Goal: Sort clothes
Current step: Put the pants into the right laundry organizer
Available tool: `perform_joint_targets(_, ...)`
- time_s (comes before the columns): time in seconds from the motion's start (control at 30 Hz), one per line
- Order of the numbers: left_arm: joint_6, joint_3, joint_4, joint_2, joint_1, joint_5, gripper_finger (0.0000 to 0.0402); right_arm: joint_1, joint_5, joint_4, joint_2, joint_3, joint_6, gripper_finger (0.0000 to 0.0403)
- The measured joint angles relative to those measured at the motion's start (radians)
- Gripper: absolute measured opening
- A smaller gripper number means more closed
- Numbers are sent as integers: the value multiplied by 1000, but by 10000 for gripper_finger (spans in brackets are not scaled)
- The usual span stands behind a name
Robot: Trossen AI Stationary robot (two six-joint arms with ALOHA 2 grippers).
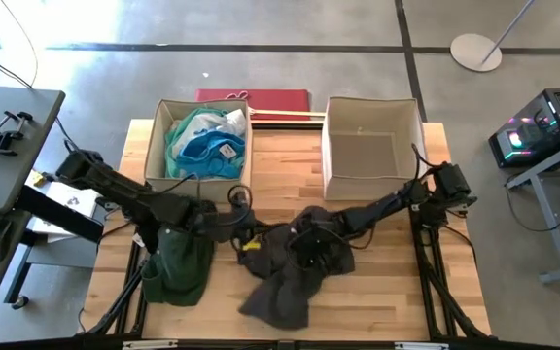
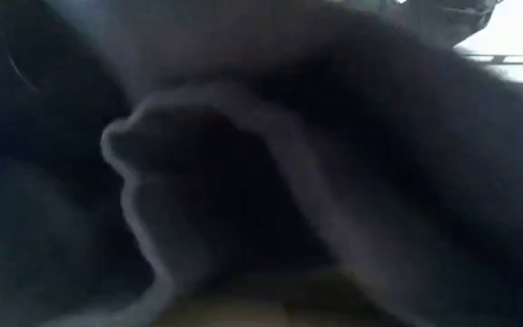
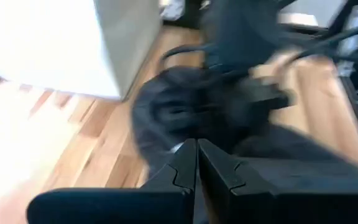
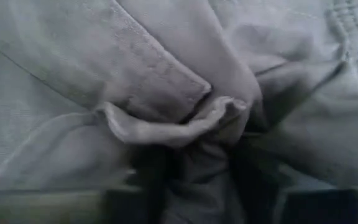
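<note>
Charcoal pile (image 1: 295, 262) lies mid-worktop, crumpled, spilling toward the front edge; a dark green garment (image 1: 178, 267) sits apart on the left, under the left arm. Pale, teal and bright blue clothes (image 1: 205, 141) already fill the left bin (image 1: 159, 117); the right bin (image 1: 369, 105) holds nothing I can see, so I judge the darks are meant for it. Right gripper (image 1: 311, 236) is down in the charcoal pile; its wrist view is filled with grey folds (image 4: 166, 127) bunched between its fingers. They are around the cloth, but I cannot tell whether the pinch is set. Left gripper (image 3: 196, 163) hangs near the pile's left edge, fingers pressed together on nothing, on the move. Low view is blocked by dark fabric (image 2: 243, 182). Wooden worktop (image 1: 397, 292) is bare on the right.
</note>
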Motion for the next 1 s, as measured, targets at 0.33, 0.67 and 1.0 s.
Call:
perform_joint_targets(0.33,-7,17,19,-65,-221,-145,7,-18,115,-102,-113,3,116,26)
perform_joint_targets(0.67,274,17,248,-99,-450,-412,7,150,619,-164,-623,113,68,5)
perform_joint_targets(1.0,269,17,221,-99,-475,-495,7,298,1274,30,-920,324,-443,4)
